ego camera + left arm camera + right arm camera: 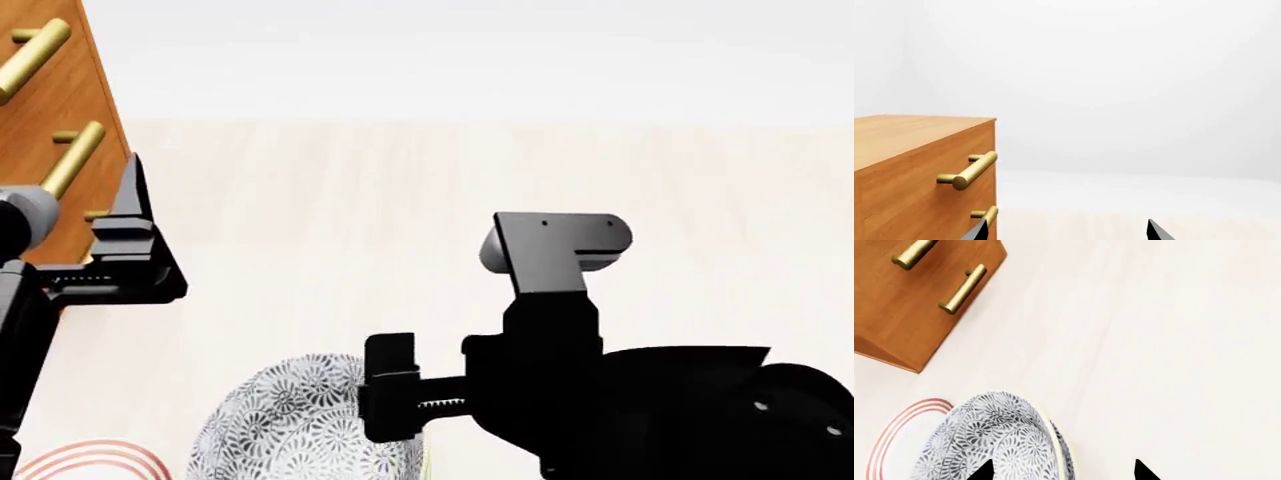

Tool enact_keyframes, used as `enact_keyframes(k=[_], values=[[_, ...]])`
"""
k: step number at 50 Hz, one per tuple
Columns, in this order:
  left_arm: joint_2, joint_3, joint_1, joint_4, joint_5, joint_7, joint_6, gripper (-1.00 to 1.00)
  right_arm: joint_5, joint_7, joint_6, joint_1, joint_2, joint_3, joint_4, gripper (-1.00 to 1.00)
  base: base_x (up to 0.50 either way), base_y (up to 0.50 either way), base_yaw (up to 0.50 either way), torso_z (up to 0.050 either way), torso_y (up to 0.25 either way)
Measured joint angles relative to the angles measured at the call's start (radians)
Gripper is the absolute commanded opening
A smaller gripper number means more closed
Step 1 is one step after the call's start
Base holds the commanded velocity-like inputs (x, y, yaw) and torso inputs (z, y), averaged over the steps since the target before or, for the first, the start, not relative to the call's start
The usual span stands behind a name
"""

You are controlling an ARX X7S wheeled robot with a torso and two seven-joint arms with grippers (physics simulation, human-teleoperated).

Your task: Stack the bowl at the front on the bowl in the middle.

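Beside the red-ringed plate (901, 435), floral bowl (997, 440) sits under R gripper (1062, 471), fingers spread; L gripper (1066, 232) fingers also apart, near wooden drawer cabinet (914, 170).

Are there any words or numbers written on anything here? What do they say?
None: no words, numbers, labels or signs can be read in any view.
The bowl carries only a grey floral pattern.
The plate has only red rings.
The wooden cabinet and its brass handles are plain.
The right gripper and left gripper show no markings.
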Motion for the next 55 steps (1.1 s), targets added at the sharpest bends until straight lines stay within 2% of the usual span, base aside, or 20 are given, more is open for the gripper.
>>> enact_keyframes(k=[11,24,44,55], values=[[-0.002,0.001,-0.003,0.001,-0.008,-0.005,-0.002,1.0,0.041,0.068,-0.023,0.004,0.034,0.051,-0.1,1.0,0.0,0.0,0.0,0.0,0.0],[-0.002,-0.001,-0.004,0.001,-0.017,-0.009,0.004,1.0,-0.047,0.018,-0.103,-0.001,0.067,0.077,-0.231,1.0,0.0,0.0,0.0,0.0,0.0],[0.017,-0.051,-0.005,0.019,-0.064,0.0,0.057,1.0,-0.452,-0.102,-0.391,-0.093,0.139,0.022,-0.5,1.0,0.0,0.0,0.0,0.0,0.0],[0.022,-0.074,-0.013,0.028,-0.091,-0.002,0.068,1.0,-0.605,-0.094,-0.462,-0.107,0.166,-0.018,-0.595,1.0,0.0,0.0,0.0,0.0,0.0]])
